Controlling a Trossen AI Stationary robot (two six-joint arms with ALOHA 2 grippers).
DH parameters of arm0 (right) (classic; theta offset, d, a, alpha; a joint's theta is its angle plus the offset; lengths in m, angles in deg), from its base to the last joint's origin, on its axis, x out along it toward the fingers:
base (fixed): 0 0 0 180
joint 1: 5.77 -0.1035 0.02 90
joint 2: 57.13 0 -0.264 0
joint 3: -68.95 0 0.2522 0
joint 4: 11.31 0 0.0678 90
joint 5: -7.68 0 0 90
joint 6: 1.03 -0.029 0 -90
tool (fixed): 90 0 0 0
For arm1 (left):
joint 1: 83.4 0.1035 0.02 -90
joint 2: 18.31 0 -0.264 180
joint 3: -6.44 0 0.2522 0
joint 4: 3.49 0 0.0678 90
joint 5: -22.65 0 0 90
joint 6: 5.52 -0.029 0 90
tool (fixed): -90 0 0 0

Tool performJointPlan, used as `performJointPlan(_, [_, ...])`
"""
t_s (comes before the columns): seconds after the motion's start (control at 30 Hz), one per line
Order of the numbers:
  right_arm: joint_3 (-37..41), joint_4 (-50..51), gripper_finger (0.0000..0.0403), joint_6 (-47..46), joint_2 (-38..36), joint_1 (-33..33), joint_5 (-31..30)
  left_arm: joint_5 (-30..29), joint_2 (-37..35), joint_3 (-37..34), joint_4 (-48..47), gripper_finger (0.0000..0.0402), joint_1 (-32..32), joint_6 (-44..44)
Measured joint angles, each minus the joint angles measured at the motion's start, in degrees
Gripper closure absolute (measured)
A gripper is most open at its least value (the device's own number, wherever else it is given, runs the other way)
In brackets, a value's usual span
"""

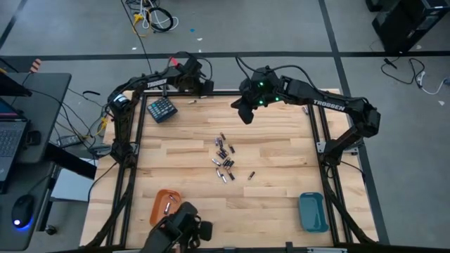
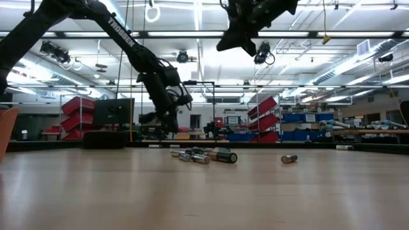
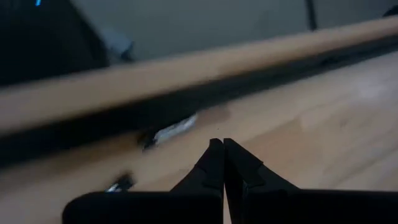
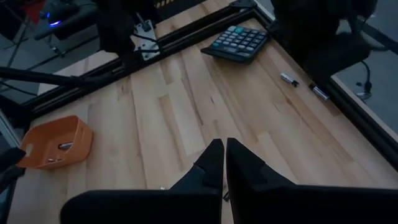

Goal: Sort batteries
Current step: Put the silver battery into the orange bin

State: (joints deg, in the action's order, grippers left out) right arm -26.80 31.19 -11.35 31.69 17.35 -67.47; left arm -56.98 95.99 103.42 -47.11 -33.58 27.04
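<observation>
Table [image 1: 281,204]: wood top, black frame. Right arm reaches in from far right edge, right gripper [image 4: 219,155] up in the air over far-centre, fingers clenched, nothing in them. Left gripper [image 3: 217,155] low at far-left edge by the rail, clenched, empty. Blue tray [image 1: 312,211] near-right; orange tray [image 1: 165,205] near-left, w/ a couple cells inside. Calculator [image 1: 162,109] far-left. Batteries [image 1: 223,158]: loose cluster mid-table; two strays [image 4: 303,85] by far rail.

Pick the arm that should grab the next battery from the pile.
Right, probably. The right gripper hangs above the table's far side, with the pile below and slightly nearer. The left gripper sits at the far edge, low by two stray batteries, farther from the pile. Both have their fingers shut.
</observation>
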Motion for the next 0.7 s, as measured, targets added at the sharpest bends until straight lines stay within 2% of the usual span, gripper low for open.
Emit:
performJointPlan(0.13, [0.0,-0.6,0.0394,0.0,0.0,-0.3,0.0,-5.0,1.8,-0.1,-3.1,0.0402,0.4,2.6])
performJointPlan(0.4, [0.0,-0.6,0.0393,0.0,0.0,-0.3,0.0,-5.5,2.3,-0.1,-1.3,0.0402,1.3,2.1])
performJointPlan(0.7, [0.0,-0.7,0.0393,0.0,0.0,-0.3,0.0,-5.2,2.3,-0.1,-3.7,0.0402,1.5,2.1])
